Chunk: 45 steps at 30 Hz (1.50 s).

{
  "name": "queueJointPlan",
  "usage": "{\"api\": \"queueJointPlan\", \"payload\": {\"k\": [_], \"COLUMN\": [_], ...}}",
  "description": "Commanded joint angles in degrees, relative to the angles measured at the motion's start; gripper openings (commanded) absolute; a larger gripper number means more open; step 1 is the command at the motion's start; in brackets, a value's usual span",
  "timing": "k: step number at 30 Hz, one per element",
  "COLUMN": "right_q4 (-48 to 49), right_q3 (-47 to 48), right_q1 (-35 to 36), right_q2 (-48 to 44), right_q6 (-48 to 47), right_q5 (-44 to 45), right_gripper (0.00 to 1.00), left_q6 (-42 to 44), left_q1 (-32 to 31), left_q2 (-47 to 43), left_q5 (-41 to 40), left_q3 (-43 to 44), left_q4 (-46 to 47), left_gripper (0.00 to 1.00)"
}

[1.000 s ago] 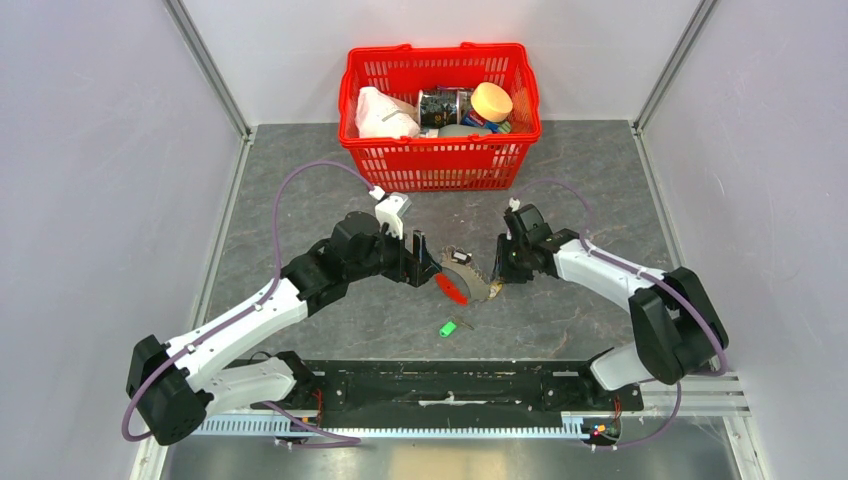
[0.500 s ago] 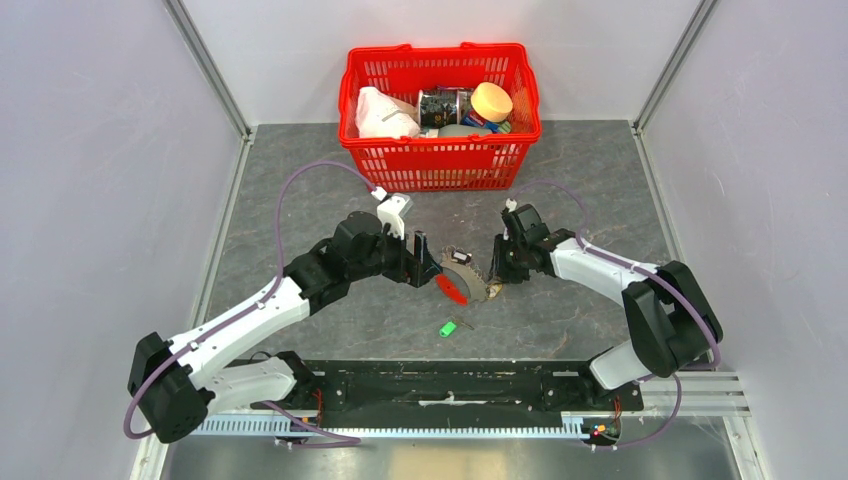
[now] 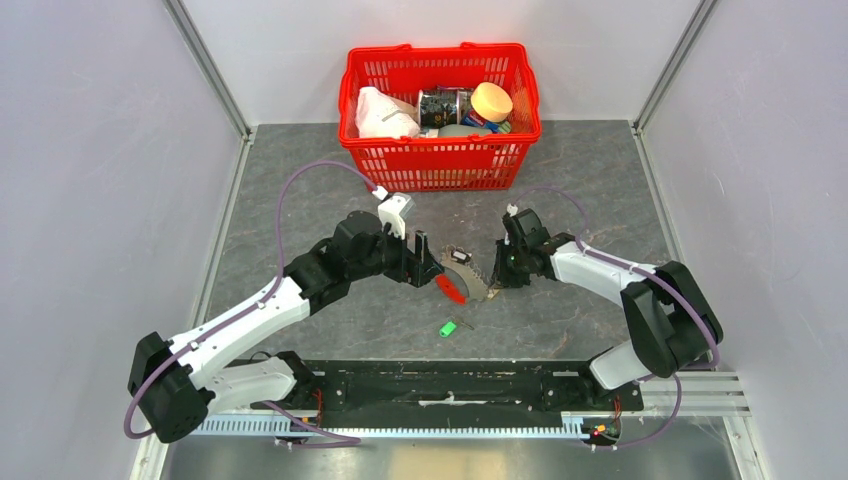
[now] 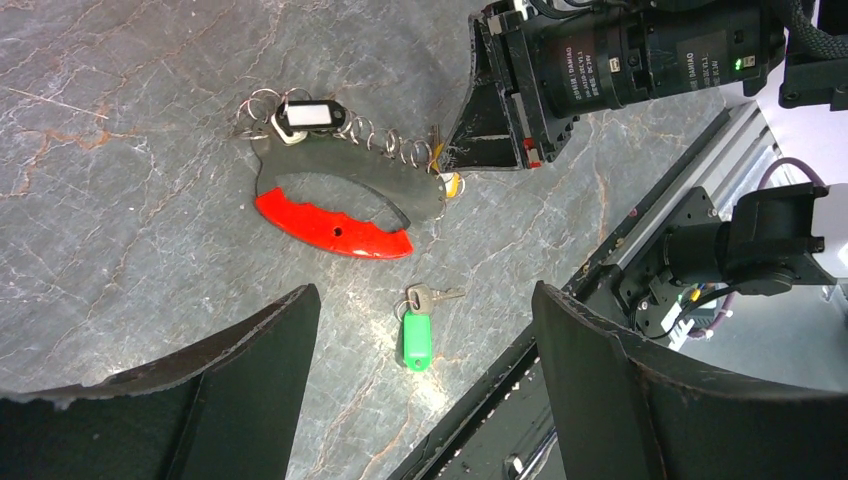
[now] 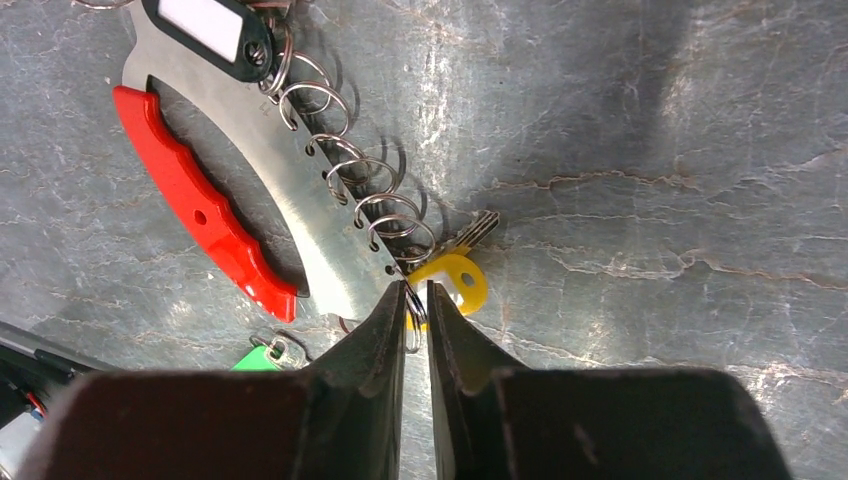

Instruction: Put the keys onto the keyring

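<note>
- Green-tagged key [image 3: 448, 328] lies loose on the table [image 3: 300, 200] nearest the bases, apart from the keyring [image 5: 290, 220].
- Keyring, a steel crescent with a red grip and a row of split rings, lies flat; left gripper [image 3: 424, 258] hangs wide open above.
- Right gripper [image 5: 412, 292] pinches the end ring beside a yellow-headed key [image 5: 455, 280]; the thin wire could slip free, or the plate could drag.
- Red basket [image 3: 440, 160] stands beyond.

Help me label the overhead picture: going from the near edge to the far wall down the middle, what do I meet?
Black rail → green key → keyring with its red grip → red basket.
</note>
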Motion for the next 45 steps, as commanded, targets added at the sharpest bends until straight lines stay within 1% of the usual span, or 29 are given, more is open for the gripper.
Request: {"api": "queueJointPlan", "payload": {"k": [1, 13, 16, 20, 26, 32, 38, 45], "right_q4": [1.3, 0.7, 0.1, -1.3, -3.3, -2.0, -2.7, -4.1], "right_q3": [-0.3, -0.1, 0.3, 0.8, 1.0, -0.5, -0.8, -2.0], "right_q1": [-0.3, -0.3, -0.3, -0.3, -0.2, -0.3, -0.2, 0.3], "right_q2": [-2.0, -5.2, -5.6, -7.2, -7.7, -7.8, -10.6, -11.8], "right_q6": [0.5, 0.4, 0.0, -0.8, -2.1, -0.7, 0.3, -0.8], "right_q5": [-0.3, -0.4, -0.2, 0.0, 2.0, 1.5, -2.1, -1.5], "right_gripper": [0.17, 0.11, 0.09, 0.09, 0.24, 0.27, 0.3, 0.32], "left_q6": [-1.2, -1.3, -1.4, -1.5, -1.6, -1.6, -1.7, -2.1], "left_q1": [-0.2, -0.2, -0.2, -0.2, -0.2, -0.2, -0.2, -0.2], "left_q2": [0.1, 0.5, 0.4, 0.3, 0.4, 0.5, 0.7, 1.0], "left_q5": [0.6, 1.0, 1.2, 1.5, 2.2, 2.5, 2.6, 3.1], "left_q3": [0.2, 0.3, 0.3, 0.3, 0.3, 0.2, 0.5, 0.5], "left_q4": [2.3, 2.7, 2.7, 2.8, 3.3, 3.3, 3.3, 3.6], "left_gripper": [0.84, 0.84, 0.84, 0.84, 0.84, 0.84, 0.84, 0.84]}}
